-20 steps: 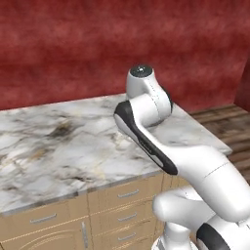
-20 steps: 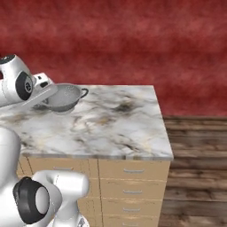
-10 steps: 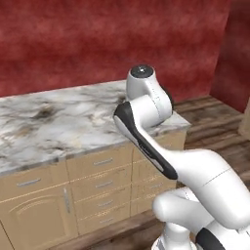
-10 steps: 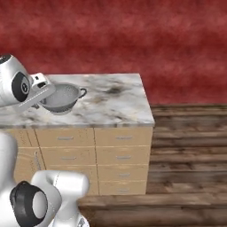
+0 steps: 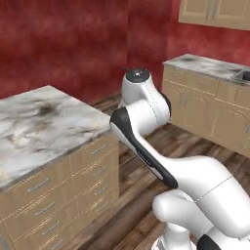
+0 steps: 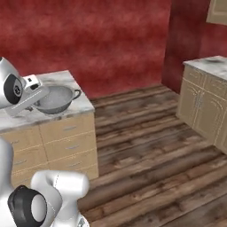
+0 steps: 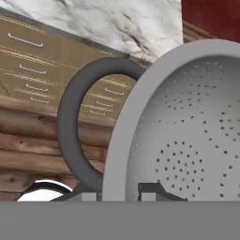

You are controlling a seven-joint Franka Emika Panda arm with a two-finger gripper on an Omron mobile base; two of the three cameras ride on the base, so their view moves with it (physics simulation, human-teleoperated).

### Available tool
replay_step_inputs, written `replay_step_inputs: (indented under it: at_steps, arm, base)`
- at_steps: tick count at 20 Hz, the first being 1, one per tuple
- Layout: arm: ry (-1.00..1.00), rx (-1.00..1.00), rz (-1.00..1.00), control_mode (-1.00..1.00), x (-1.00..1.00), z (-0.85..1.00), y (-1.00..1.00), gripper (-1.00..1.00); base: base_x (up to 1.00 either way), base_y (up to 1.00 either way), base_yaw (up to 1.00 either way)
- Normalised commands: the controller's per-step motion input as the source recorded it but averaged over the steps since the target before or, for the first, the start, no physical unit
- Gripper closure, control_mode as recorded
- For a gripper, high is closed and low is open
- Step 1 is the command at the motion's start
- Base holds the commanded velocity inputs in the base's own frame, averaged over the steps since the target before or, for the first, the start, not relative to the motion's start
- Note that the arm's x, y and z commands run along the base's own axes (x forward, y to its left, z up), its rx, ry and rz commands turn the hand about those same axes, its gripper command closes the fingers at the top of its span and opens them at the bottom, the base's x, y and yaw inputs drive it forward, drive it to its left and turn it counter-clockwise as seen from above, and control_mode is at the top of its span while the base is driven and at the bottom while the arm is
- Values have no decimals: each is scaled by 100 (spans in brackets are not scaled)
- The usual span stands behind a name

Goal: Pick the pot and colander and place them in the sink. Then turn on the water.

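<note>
Colander (image 6: 56, 99) hangs in the right base view at the end of the white arm, in front of the marble island counter (image 6: 66, 80), its dark loop handle pointing toward the open wooden floor (image 6: 146, 146). Left base view gives the arm folded beside that same counter (image 5: 44, 122), and far off to the right a second run of cabinets whose top carries the corner of the sink (image 5: 244, 75), well apart from the load. Hand view brings it close: the perforated bowl's rim sits between the two dark tips of the gripper (image 7: 121, 193), which is pinched nearly closed on that thin edge, with one handle (image 7: 77, 126) looping out to the side. Such a narrow hold on a rim looks risky to me; a swing or jolt during the carry could let the bowl pivot or slip free onto the floor short of the basin.
</note>
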Motion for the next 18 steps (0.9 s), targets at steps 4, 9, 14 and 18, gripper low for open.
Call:
replay_step_inputs:
  at_steps: [4,9,14,18]
  arm:
    - [0,0,0,100,0,0,0,100]
    - [0,0,0,100,0,0,0,100]
    - [0,0,0,100,0,0,0,100]
    - [0,0,0,100,0,0,0,100]
  base:
    - [-11,-41,-71]
    - [0,-34,-71]
    - [0,-14,-68]
    - [15,0,-60]
